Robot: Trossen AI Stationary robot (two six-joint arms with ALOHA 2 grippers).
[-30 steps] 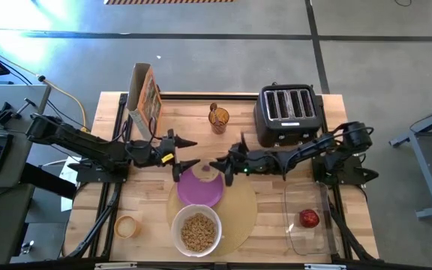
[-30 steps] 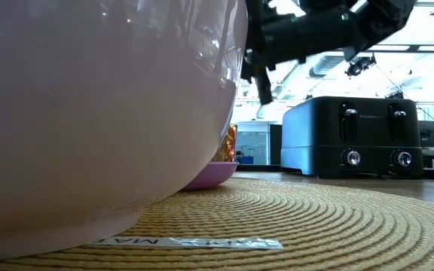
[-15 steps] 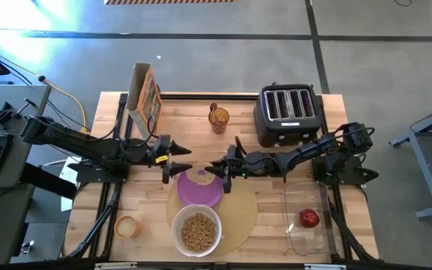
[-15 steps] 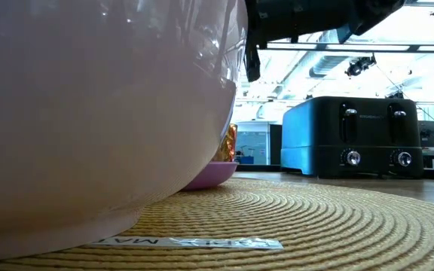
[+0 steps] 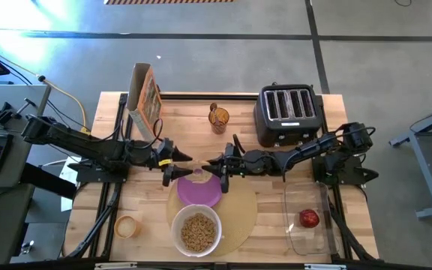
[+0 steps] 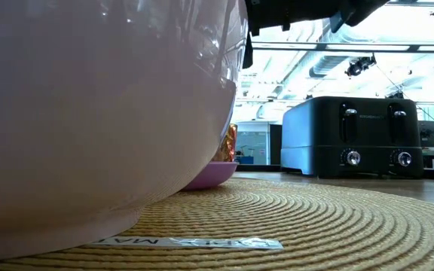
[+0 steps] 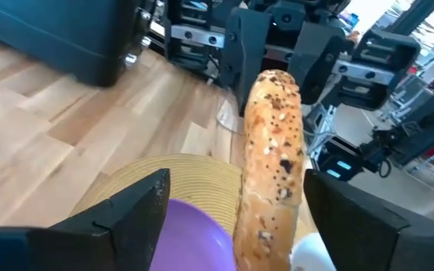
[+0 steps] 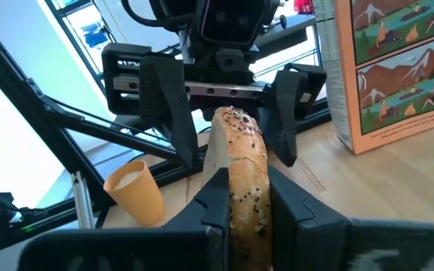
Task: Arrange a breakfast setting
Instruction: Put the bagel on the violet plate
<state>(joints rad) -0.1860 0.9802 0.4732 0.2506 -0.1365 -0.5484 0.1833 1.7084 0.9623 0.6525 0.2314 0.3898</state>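
Note:
A seeded bagel stands on edge over the far part of the small purple plate, which lies on the round tan mat. My right gripper is shut on the bagel. My left gripper is open; its fingers stand on either side of the bagel without touching it. The white bowl of brown cereal sits on the mat's near part. The red apple lies in a clear container at the right. A spoon stands in the orange glass. My right gripper pinches the bagel's two flat faces between its two fingers, which come level from the table's right. The bagel stands upright on edge above the plate. Its lower edge is clear of the plate.
The black toaster stands at the far right, a cereal box at the far left and an orange glass between them. A small tan cup stands near left. In the low view the bowl fills the left.
My right gripper has gone toward the table's left and a little up with the bagel, closing on my left gripper. My left gripper has shifted slightly toward the near edge and stays open, and the bagel now stands between its fingers.

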